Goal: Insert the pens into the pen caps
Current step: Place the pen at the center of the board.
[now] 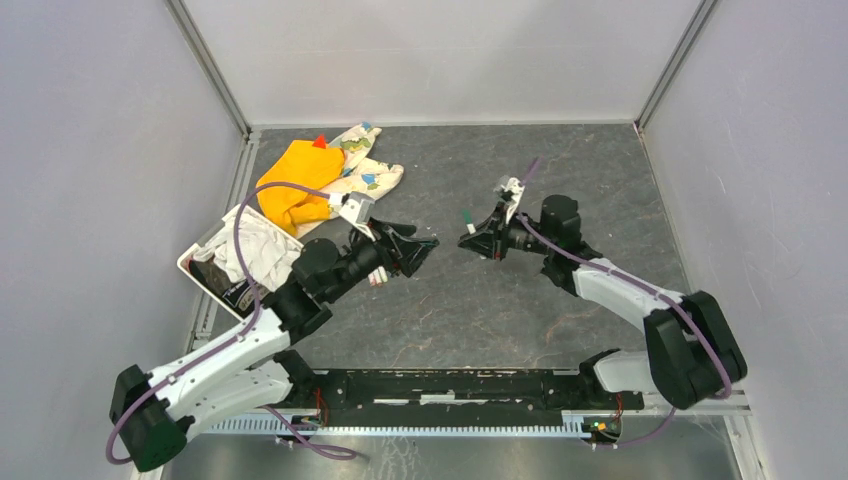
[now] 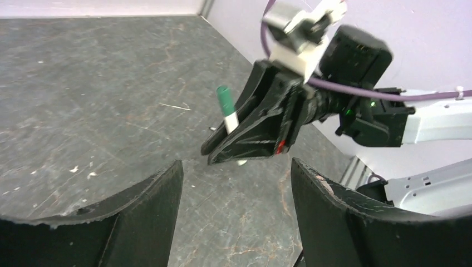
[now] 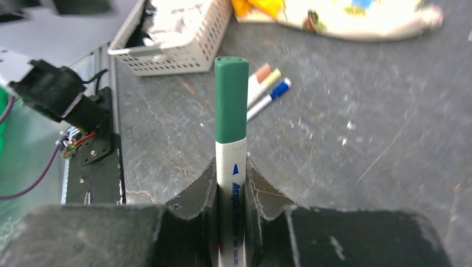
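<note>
- Firstly, right gripper [image 3: 231, 177] clamped on a white-barrelled pen [image 3: 231, 194], one finger pressed against each side of the barrel.
- Seated on the far end of that pen, a dark green cap [image 3: 231, 94], pointing up in the right wrist view.
- From above, pen and cap held off the dark table [image 1: 560, 170], poking out of the gripper's side toward the back wall.
- In the left wrist view, same pen tilted, green end uppermost, white barrel disappearing between the black fingers.
- Left gripper [image 2: 236, 192] spread wide, with nothing between its fingers [image 2: 150, 211].
- Aimed at the right gripper across a short gap near the table's middle, tips near but apart.
- Lying flat on the table near a white basket [image 3: 183, 39]: three more pens [image 3: 267, 89], side by side, ends coloured brown-orange, olive and blue.
- Cannot tell from this blur whether those coloured ends are caps pushed fully home.
- Basket parked at the table's left edge, filled with crumpled white stuff and something dark, too jumbled to name.
- Beyond the basket, near the back-left corner, an orange cloth [image 1: 295, 180] touching a patterned cloth [image 1: 365, 165].
- Out on the bare surface past the right gripper, a thin pale stick [image 2: 175, 106], lying flat.
</note>
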Motion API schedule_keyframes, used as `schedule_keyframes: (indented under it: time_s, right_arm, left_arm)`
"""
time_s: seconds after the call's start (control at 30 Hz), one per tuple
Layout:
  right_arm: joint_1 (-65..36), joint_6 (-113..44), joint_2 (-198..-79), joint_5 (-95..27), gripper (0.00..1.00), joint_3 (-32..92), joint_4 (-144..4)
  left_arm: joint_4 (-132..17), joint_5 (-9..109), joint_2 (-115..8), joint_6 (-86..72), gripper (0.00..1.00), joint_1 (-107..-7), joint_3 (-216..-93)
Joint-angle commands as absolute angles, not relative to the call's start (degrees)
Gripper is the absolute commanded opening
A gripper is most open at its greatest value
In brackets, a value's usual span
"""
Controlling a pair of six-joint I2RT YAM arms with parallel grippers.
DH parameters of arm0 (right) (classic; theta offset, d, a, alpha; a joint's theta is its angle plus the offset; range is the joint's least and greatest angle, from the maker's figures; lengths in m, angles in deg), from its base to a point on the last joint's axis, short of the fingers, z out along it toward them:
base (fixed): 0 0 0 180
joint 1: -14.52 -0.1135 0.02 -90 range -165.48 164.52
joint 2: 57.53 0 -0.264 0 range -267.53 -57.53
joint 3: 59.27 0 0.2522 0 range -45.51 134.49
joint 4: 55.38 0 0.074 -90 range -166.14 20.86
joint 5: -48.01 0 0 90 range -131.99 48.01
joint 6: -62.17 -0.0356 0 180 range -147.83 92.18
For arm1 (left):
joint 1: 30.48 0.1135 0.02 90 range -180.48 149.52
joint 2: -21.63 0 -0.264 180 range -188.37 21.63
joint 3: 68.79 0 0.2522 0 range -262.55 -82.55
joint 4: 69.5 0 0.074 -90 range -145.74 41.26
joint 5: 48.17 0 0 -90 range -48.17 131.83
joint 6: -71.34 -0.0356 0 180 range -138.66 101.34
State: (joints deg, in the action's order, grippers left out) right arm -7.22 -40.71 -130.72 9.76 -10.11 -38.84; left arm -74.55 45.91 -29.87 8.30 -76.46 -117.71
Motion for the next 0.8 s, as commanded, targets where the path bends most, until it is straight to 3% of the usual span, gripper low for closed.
schedule_keyframes:
  time_s: [0.0,0.6,0.77]
  right_arm:
    - [-12.25,-46.22,-136.85,-6.04,0.15,-9.80,-42.32]
    - [-20.30,-60.75,-170.25,-13.10,0.30,15.36,-52.89]
    - [-22.30,-61.03,-173.75,-13.09,0.30,18.19,-53.11]
  left_arm:
    - [-70.68,36.89,-22.71,5.27,0.76,-76.36,-115.53]
    - [-68.25,32.77,-12.14,8.36,0.76,-76.36,-109.31]
    - [-69.11,32.62,-11.04,8.75,0.76,-76.36,-108.13]
